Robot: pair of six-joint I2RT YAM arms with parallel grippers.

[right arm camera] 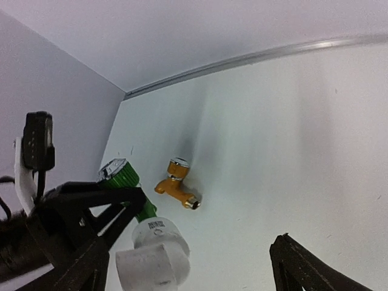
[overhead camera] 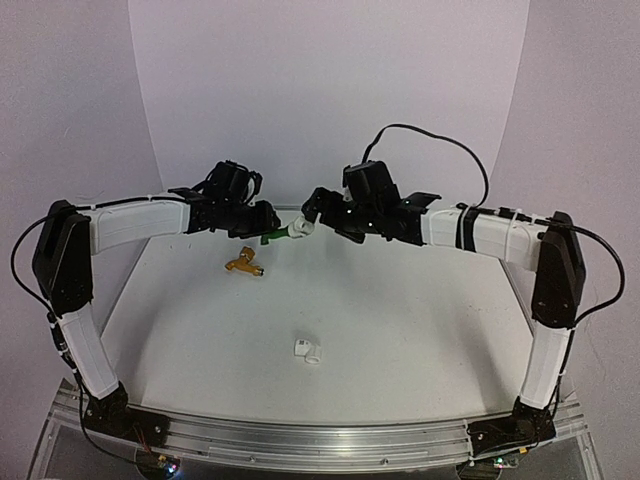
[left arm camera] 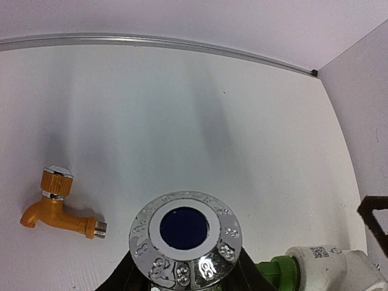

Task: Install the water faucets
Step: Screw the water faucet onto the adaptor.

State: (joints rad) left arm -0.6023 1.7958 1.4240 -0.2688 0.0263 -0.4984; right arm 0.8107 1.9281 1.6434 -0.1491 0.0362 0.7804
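Note:
My left gripper (overhead camera: 262, 222) is shut on the green water faucet (overhead camera: 272, 236), held in the air above the back of the table. Its chrome knob (left arm camera: 185, 233) sits between the left fingers, facing the wrist camera. A white pipe fitting (overhead camera: 300, 230) sits on the green faucet's (right arm camera: 124, 179) threaded end. My right gripper (overhead camera: 314, 212) stands open around that fitting (right arm camera: 154, 257), which lies close to its left finger and well apart from the right one. The orange-yellow water faucet (overhead camera: 245, 264) lies on its side on the table, below the left gripper.
A second small white fitting (overhead camera: 307, 350) lies on the table nearer the front, about midway across. The white table (overhead camera: 400, 330) is closed in by pale walls at the back and sides, with a metal strip (left arm camera: 151, 41) along the back edge.

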